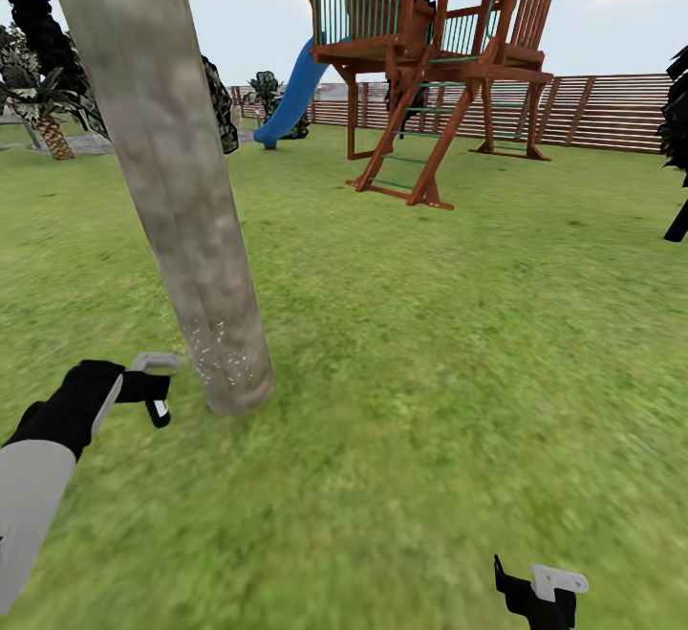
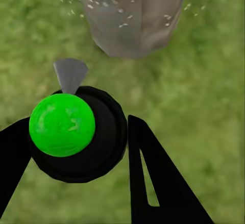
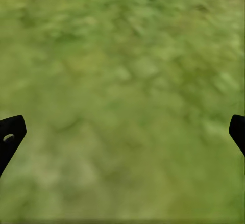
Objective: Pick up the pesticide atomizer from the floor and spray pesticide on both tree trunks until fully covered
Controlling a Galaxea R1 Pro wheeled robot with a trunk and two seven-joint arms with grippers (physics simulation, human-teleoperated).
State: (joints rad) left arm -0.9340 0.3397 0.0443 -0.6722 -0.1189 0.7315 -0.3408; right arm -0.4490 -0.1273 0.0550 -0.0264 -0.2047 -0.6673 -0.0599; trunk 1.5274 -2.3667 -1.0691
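From the head camera I see the left gripper [image 1: 153,391] low on the lawn [image 1: 430,372], just beside the base of the tree trunk [image 1: 182,181], with the pesticide atomizer [image 1: 153,362] in its jaws, its pale nozzle toward the bark. White specks dot the trunk's lowest part. My left forearm comes in from the lower left corner, reaching forward and slightly inward, close to the grass.

The left wrist camera gives what the head view cannot: the atomizer [image 2: 76,132] seen end-on, a round black body with a bright green cap, clamped between two black fingers [image 2: 153,178], its grey spout aimed at the trunk [image 2: 132,15], where pale droplets speckle bark and grass.

The right gripper [image 1: 540,592] hangs at the bottom edge of the head view, well apart from the tree. Its wrist camera shows jaws spread wide over blurred grass [image 3: 122,81], grasping nothing.

Beyond stand a wooden play tower [image 1: 430,47], a blue slide [image 1: 291,95] and the slat fence [image 1: 602,109].
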